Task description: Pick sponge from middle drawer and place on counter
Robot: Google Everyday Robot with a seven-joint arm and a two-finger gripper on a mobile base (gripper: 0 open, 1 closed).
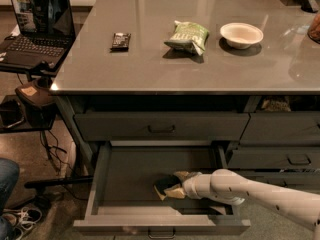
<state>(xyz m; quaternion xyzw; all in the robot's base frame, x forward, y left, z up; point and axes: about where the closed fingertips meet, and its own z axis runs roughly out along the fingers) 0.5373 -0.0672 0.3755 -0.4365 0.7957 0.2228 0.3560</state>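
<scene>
grey counter (150, 69): snack bag (187, 35), white bowl (241, 34) and small dark object (120, 40) on top
middle drawer (130, 171): open
sponge (165, 186): on drawer floor, right of centre, at the gripper tip
gripper (176, 185): inside drawer, reaching in from right, at the sponge; closing

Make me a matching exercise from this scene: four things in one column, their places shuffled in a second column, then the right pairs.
Things:
1. sponge
2. snack bag
3. white bowl
4. gripper

Places:
A. on the counter, right of the snack bag
B. reaching into the drawer from the right, at the sponge
C. on the floor of the open middle drawer
D. on the counter, left of the white bowl

Pairs: 1-C, 2-D, 3-A, 4-B
</scene>
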